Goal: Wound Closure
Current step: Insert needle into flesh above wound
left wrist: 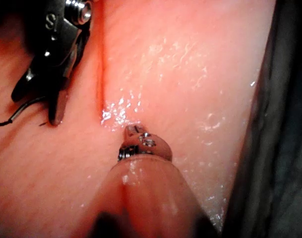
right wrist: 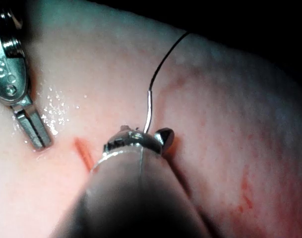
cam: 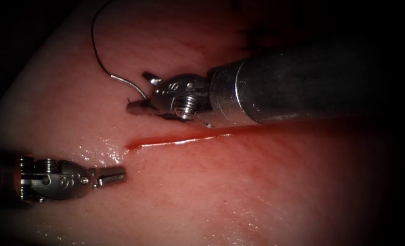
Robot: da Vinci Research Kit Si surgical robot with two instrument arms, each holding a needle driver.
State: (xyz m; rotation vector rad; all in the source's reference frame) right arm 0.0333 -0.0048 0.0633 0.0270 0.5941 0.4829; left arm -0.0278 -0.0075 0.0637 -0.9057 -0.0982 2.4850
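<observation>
Right tool (cam: 140,93) low over tissue (cam: 257,191) – jaws spread; left tool (cam: 113,175) closed

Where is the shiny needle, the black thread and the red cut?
needle (cam: 125,82), endoscope view, on its bright curve left of the right tool.
thread (cam: 93,41), endoscope view, on the dark strand above the needle.
cut (cam: 166,141), endoscope view, on the red line in the tissue.

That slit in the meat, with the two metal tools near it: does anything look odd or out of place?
Nothing stands out. The cut lies open with red fluid along it. The right tool has its open fingers around the needle, not gripping it yet, above the cut, its thread trailing away. The left tool holds nothing.
</observation>
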